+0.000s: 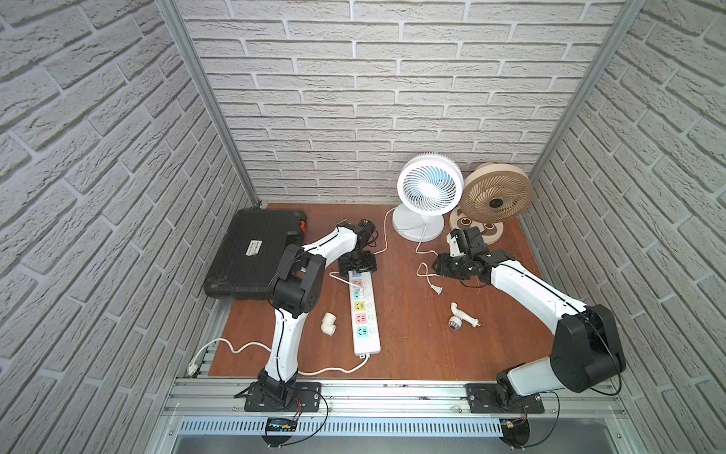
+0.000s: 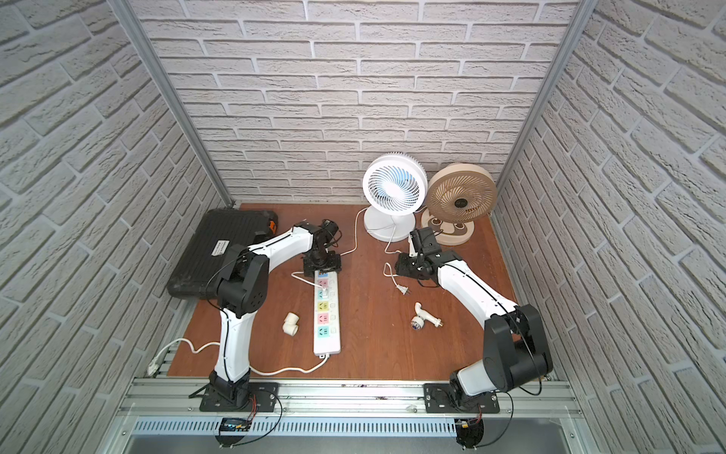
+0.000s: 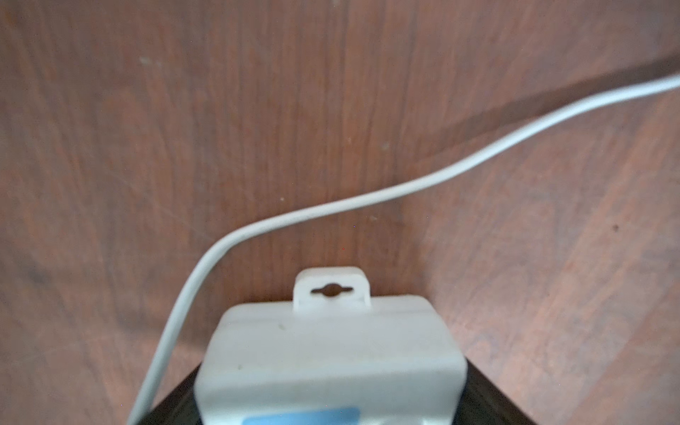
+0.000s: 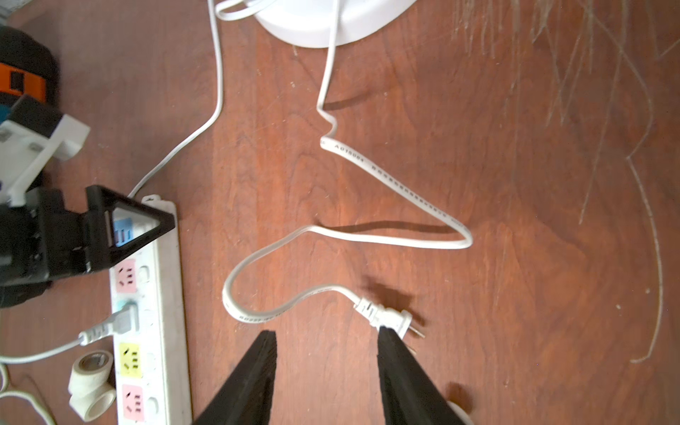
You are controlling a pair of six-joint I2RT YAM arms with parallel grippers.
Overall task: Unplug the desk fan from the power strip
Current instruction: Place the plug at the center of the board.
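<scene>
The white power strip point(image 1: 365, 338) point(image 2: 327, 342) point(image 4: 162, 294) lies lengthwise on the wooden table. My left gripper point(image 1: 356, 271) point(image 3: 331, 397) is shut on its far end, by the blue socket. One white plug point(image 1: 358, 293) point(image 4: 121, 322) sits in the green socket. A second white plug point(image 1: 437, 290) point(image 2: 403, 290) point(image 4: 390, 318) lies loose on the table, and its cord runs to the base of the white desk fan point(image 1: 428, 188). My right gripper point(image 1: 437, 266) point(image 4: 325, 335) hangs open just above it, holding nothing, one fingertip beside the plug.
A beige fan point(image 1: 497, 196) stands right of the white one at the back wall. A black case point(image 1: 251, 251) fills the back left. A white pipe elbow point(image 1: 328, 323) lies left of the strip, a white tap fitting point(image 1: 459, 316) at centre right. The strip's cord point(image 1: 243, 348) trails off the front left.
</scene>
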